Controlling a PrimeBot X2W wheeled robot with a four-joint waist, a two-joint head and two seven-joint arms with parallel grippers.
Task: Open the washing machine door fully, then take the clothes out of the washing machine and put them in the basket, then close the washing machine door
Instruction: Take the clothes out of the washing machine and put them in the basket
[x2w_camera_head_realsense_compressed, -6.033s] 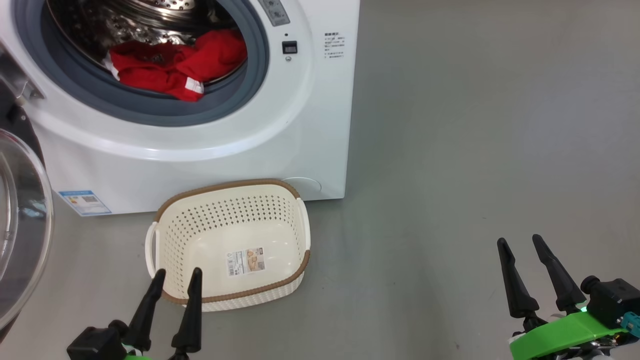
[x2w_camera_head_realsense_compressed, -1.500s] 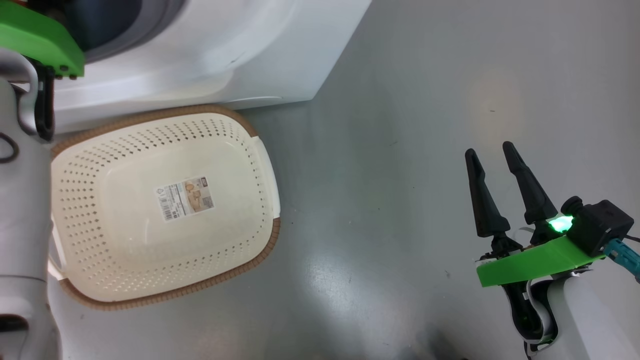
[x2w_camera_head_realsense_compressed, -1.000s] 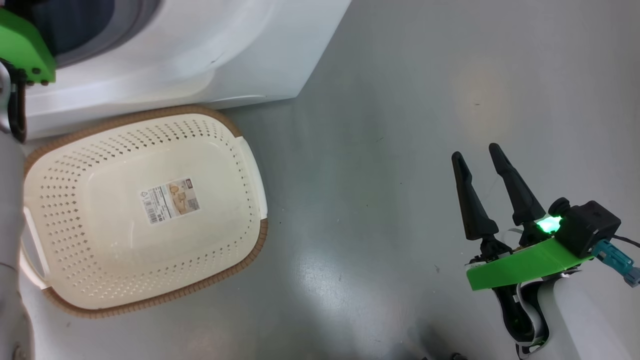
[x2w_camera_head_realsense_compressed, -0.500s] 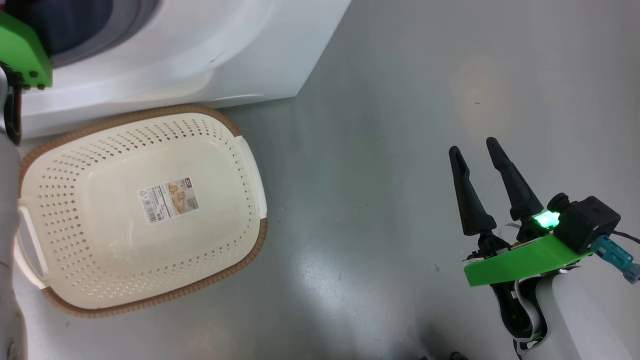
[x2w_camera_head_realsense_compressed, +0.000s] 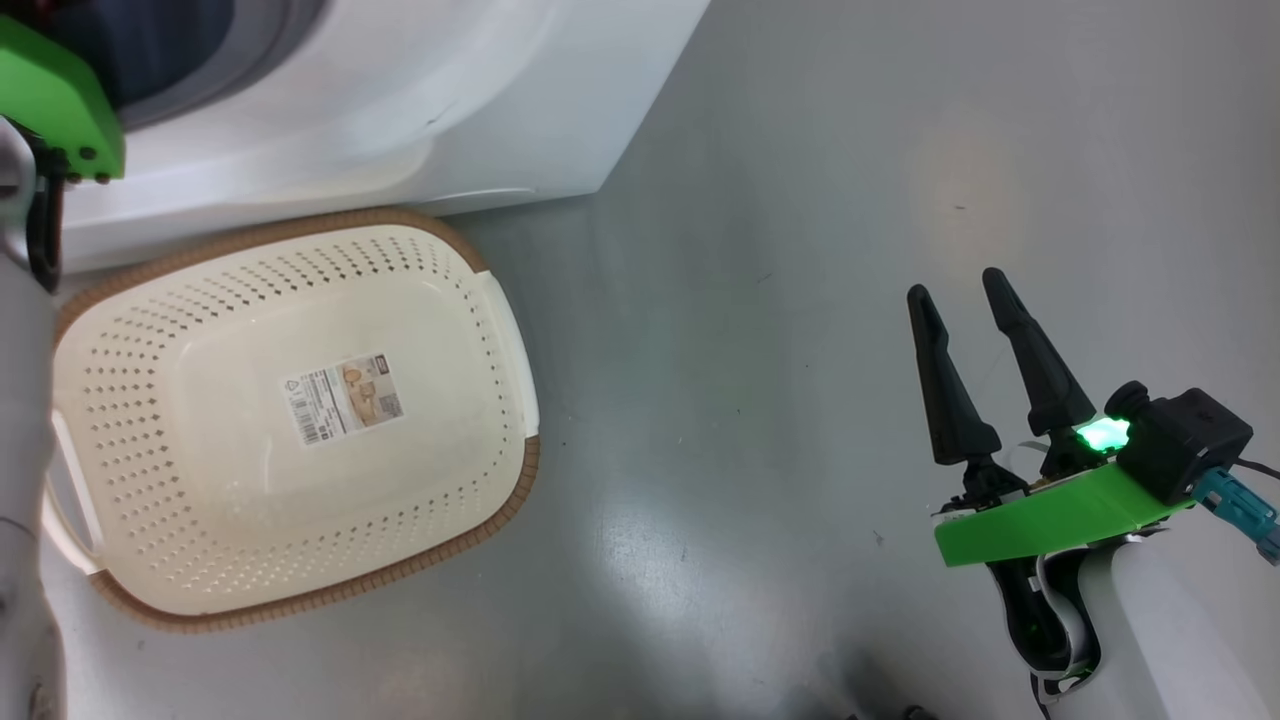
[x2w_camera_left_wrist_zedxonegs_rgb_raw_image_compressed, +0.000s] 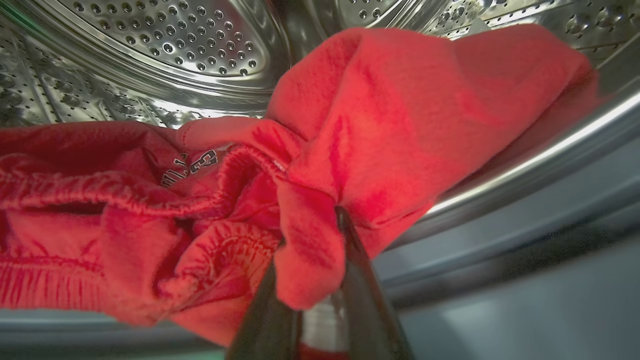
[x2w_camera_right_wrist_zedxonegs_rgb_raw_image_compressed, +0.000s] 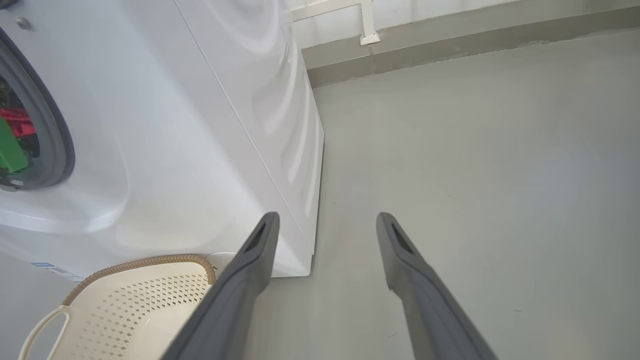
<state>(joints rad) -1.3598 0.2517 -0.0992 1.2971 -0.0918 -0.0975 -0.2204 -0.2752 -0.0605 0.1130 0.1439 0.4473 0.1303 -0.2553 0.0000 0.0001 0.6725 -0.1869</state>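
In the left wrist view, the red clothes (x2w_camera_left_wrist_zedxonegs_rgb_raw_image_compressed: 380, 115) lie bunched in the washing machine's steel drum (x2w_camera_left_wrist_zedxonegs_rgb_raw_image_compressed: 165, 45). My left gripper (x2w_camera_left_wrist_zedxonegs_rgb_raw_image_compressed: 310, 230) is shut on a fold of them near the drum's front lip. The head view shows the cream basket (x2w_camera_head_realsense_compressed: 520, 480) on the floor in front of the white washing machine (x2w_camera_head_realsense_compressed: 400, 100). My right gripper (x2w_camera_head_realsense_compressed: 955, 285) hangs open over bare floor, well right of the basket. The right wrist view shows the right gripper (x2w_camera_right_wrist_zedxonegs_rgb_raw_image_compressed: 327, 217), the basket (x2w_camera_right_wrist_zedxonegs_rgb_raw_image_compressed: 150, 261) and a strip of the clothes (x2w_camera_right_wrist_zedxonegs_rgb_raw_image_compressed: 17, 122). The washing machine door is out of view.
My pale left forearm (x2w_camera_head_realsense_compressed: 20, 420) and its green wrist bracket (x2w_camera_head_realsense_compressed: 60, 100) run up the head view's left edge into the machine's opening. Grey floor (x2w_camera_head_realsense_compressed: 780, 300) stretches right of the machine to a wall base (x2w_camera_right_wrist_zedxonegs_rgb_raw_image_compressed: 450, 40).
Over six seconds my left arm has gone from beside the basket into the drum, and its jaws have just closed on the red fabric. The right gripper has also moved a long way; the camera tilted down.
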